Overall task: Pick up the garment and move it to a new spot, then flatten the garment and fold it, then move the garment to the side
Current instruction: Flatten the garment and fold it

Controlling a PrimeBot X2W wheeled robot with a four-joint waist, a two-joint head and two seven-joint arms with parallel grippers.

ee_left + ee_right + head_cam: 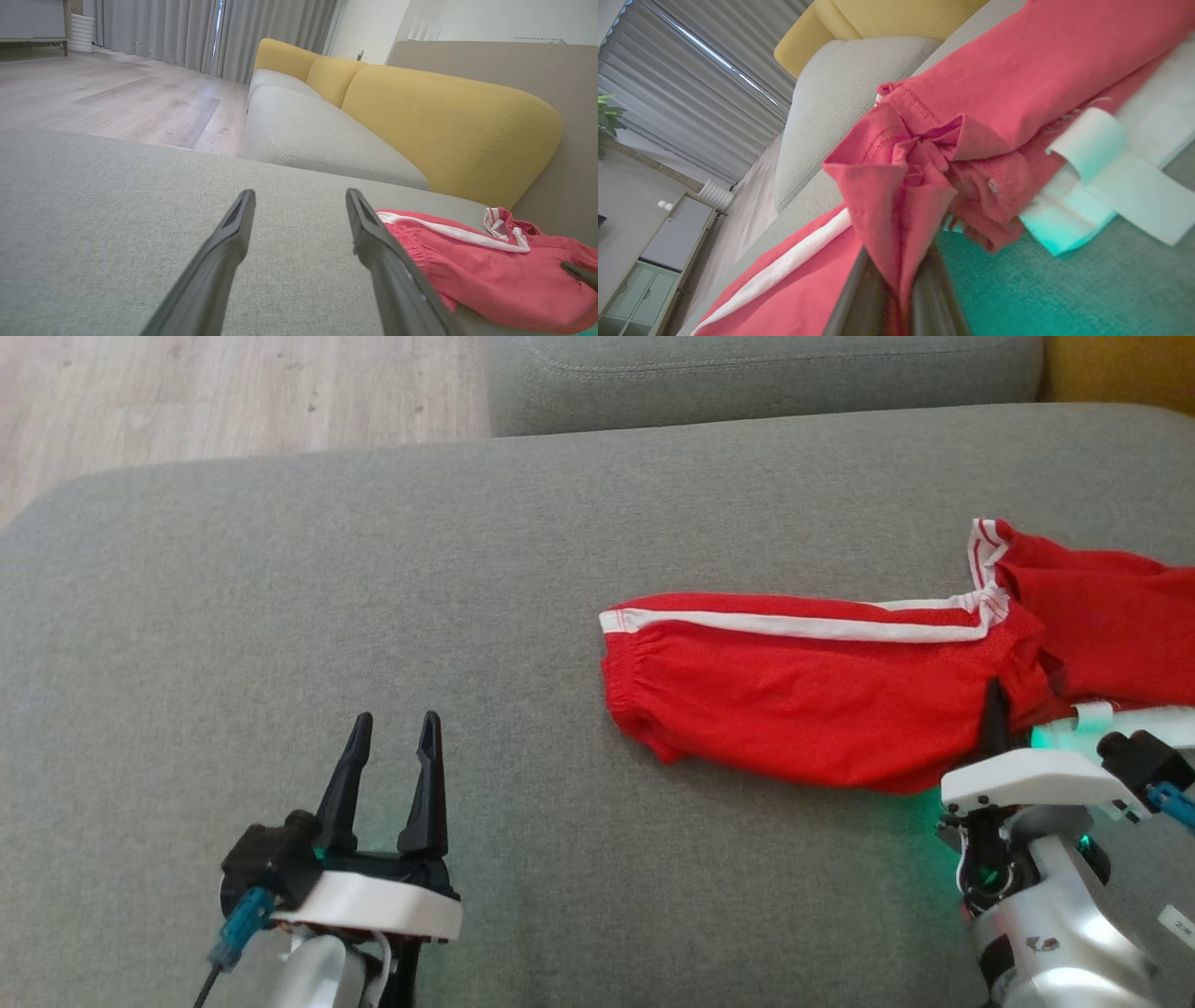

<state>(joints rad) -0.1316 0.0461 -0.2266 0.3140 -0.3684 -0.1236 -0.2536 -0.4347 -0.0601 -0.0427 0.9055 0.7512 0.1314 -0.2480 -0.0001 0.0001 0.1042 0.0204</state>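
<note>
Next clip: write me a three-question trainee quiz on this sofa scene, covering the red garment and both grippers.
1. True or false: the left gripper is touching the red garment.
2. Which is shut on cloth? A. left gripper B. right gripper C. both
3. Fill in: the stripe along the garment is ____.
Key: 1 false, it stands open and apart from the garment; 2 B; 3 white.
</note>
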